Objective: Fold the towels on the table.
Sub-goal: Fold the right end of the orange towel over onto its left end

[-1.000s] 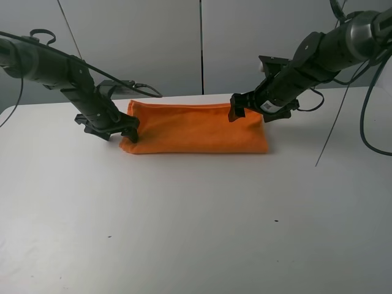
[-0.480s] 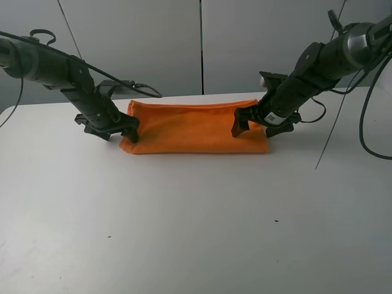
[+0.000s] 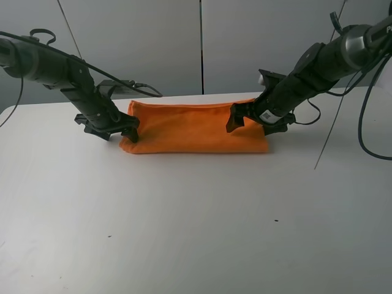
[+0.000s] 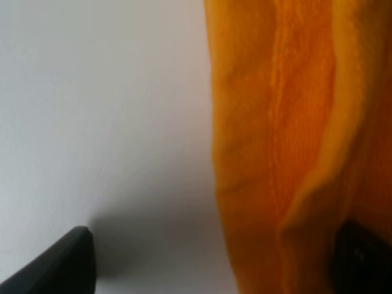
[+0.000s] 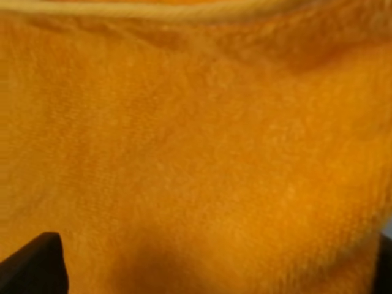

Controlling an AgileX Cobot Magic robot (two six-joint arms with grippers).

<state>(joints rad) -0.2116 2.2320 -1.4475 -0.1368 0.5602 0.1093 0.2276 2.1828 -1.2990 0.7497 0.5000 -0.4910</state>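
Observation:
The orange towel [image 3: 190,128] lies folded in a long strip across the back of the white table [image 3: 184,214]. My left gripper [image 3: 125,130] is at the towel's left end. In the left wrist view its jaws stand wide apart: one fingertip [image 4: 61,263] is over bare table [image 4: 92,92], the other is behind a fold of the towel [image 4: 275,122]. My right gripper [image 3: 252,122] hangs low over the towel's right end. It is open, and the towel [image 5: 196,153] fills the right wrist view between its fingertips [image 5: 33,263]. No label on the towel is not in view.
The table's far edge [image 3: 202,95] runs just behind the towel, with grey wall panels beyond. A thin cable [image 3: 331,131] hangs down at the right, past the right arm. A few dark specks [image 3: 275,221] dot the table's front.
The right gripper dipped onto the towel's right end, then shifted slightly left. The left arm and the towel have not moved.

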